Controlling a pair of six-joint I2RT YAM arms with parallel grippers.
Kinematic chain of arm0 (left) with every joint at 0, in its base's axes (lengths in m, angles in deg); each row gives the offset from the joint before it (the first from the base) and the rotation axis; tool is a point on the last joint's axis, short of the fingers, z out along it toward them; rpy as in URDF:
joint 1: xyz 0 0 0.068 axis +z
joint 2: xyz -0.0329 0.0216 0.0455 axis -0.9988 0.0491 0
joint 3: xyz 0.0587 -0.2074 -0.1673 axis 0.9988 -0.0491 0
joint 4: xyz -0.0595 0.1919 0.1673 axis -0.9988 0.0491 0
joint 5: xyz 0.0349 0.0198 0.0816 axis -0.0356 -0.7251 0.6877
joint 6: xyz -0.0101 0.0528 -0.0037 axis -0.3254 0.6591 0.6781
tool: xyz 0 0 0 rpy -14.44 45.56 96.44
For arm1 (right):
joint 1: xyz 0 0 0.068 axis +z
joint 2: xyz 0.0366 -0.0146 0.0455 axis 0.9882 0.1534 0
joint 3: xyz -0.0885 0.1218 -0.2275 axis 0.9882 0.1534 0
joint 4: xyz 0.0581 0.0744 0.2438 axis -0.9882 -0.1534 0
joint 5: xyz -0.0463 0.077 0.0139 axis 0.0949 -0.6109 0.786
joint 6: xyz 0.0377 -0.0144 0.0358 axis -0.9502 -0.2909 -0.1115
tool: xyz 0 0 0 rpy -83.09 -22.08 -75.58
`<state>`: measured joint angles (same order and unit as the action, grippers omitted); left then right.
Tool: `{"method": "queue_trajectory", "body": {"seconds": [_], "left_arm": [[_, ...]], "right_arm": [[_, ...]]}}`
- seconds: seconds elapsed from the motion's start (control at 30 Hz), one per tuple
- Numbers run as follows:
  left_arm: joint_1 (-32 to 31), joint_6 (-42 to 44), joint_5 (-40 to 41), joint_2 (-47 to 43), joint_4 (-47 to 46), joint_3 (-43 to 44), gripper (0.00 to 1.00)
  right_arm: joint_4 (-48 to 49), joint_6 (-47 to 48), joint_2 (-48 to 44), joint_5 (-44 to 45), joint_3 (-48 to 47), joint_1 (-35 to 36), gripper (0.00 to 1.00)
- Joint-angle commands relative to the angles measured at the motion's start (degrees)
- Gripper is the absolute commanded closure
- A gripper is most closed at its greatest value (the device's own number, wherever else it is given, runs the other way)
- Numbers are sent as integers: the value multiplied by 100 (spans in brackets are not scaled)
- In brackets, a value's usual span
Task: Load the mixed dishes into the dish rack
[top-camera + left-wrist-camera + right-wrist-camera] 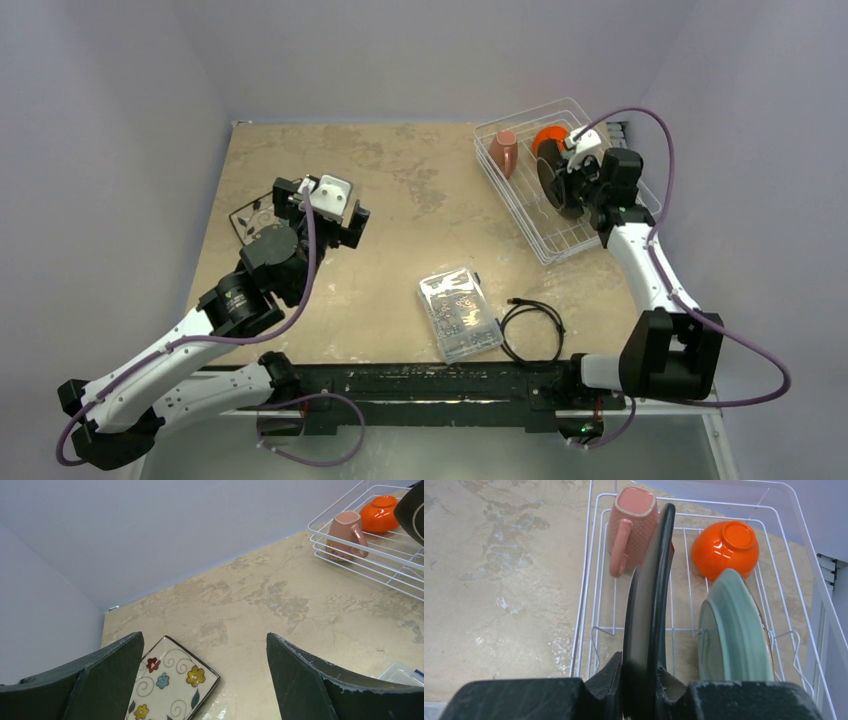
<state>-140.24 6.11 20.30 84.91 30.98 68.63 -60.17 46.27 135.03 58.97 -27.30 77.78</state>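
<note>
Inside the dish rack point(520, 215), as the top external view has it, the right gripper point(575, 185) holds the dark teal round plate point(558, 182) on edge over the rack's middle. The pink cup point(503, 153) and orange bowl point(548, 140) sit at the rack's far end. Well to the left of the rack, the left gripper point(325, 215) hangs above the table point(400, 190), and its arm partly covers the white floral square plate point(250, 215). Nearer than the rack lie a clear plastic box point(459, 312) and a coiled black cable point(531, 330).

From the left wrist, the fingers point(100, 680) stand wide apart with nothing between them. The floral plate point(170, 682) lies flat, one corner hidden behind the left finger. The rack point(370, 565) shows far off to the upper right, with cup point(347, 535) and bowl point(381, 512) inside. A corner of the plastic box point(402, 672) peeks in below the rack.

From the right wrist, the jaws are clamped on the dark plate's point(649, 590) near rim. The plate stands upright, its long axis running down the rack toward the cup point(629, 525); whether it touches the rack's floor I cannot tell. The bowl point(724, 547) rests upside down. The pale green round plate point(734, 630) leans on edge just right of the dark plate, inside the rack point(584, 605).
</note>
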Motion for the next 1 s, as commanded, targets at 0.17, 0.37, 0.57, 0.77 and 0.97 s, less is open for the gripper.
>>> {"method": "queue_trajectory", "body": {"seconds": [0.17,0.37,0.57,0.77,0.97], "left_arm": [[-29,23,-33,-19,-181,66,9],[-30,24,-46,34,-186,60,9],[-29,24,-61,30,-194,65,9],[-29,-6,-96,36,-185,64,9],[-29,-11,-99,54,-168,73,10]], "right_arm": [[2391,-320,-423,-213,941,-25,99],[2719,-256,-409,-144,1252,-31,93],[2690,-181,-434,-3,1341,-38,83],[2524,-158,-513,342,1305,-33,68],[2429,-178,-613,389,1305,-31,62]]}}
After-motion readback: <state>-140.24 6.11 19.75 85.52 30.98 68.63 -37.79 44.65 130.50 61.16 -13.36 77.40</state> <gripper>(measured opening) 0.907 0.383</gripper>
